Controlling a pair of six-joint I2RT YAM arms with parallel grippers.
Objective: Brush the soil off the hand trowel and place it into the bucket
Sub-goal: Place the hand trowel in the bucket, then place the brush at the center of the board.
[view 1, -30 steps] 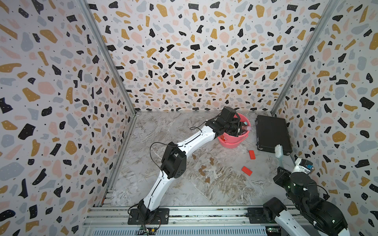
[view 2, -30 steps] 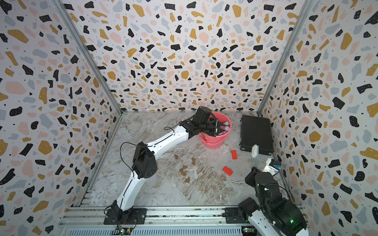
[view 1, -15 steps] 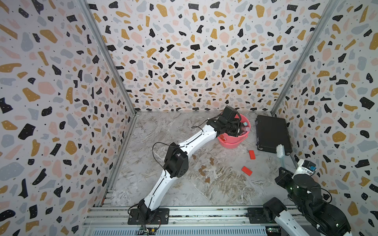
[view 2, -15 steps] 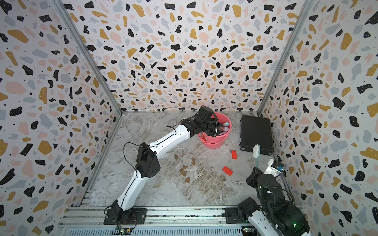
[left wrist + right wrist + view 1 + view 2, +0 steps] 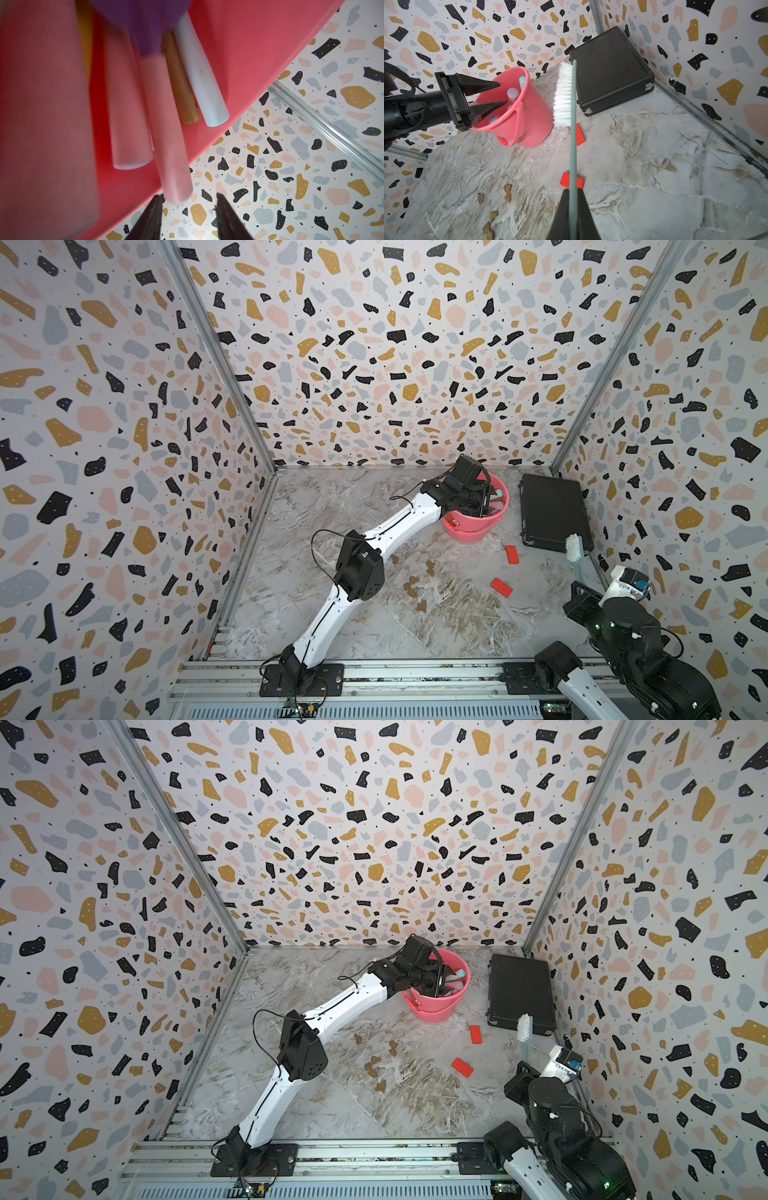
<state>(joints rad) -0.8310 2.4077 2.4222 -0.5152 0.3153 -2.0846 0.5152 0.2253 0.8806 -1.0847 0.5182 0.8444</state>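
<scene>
The coral-pink bucket (image 5: 473, 526) (image 5: 436, 1011) stands at the back of the table. My left gripper (image 5: 484, 502) (image 5: 503, 93) hovers over its mouth, open, with nothing between the jaws. In the left wrist view the hand trowel (image 5: 166, 124), purple blade and pink handle, leans inside the bucket (image 5: 249, 52) among several other handles. Its blurred handle end is just off my left gripper (image 5: 189, 195). Brown soil (image 5: 415, 585) (image 5: 507, 189) blobs lie mid-table. My right gripper (image 5: 573, 193) is shut on the thin green handle of a white-bristled brush (image 5: 573, 547) (image 5: 563, 93), near the right wall.
A flat black case (image 5: 552, 510) (image 5: 610, 68) lies right of the bucket against the wall. Two red blocks (image 5: 512, 554) (image 5: 500, 587) sit between the bucket and my right arm. Patterned walls close in three sides.
My left gripper's jaws have opened over the bucket and the trowel's handle is out of them. The right arm with the brush has drawn back slightly.
</scene>
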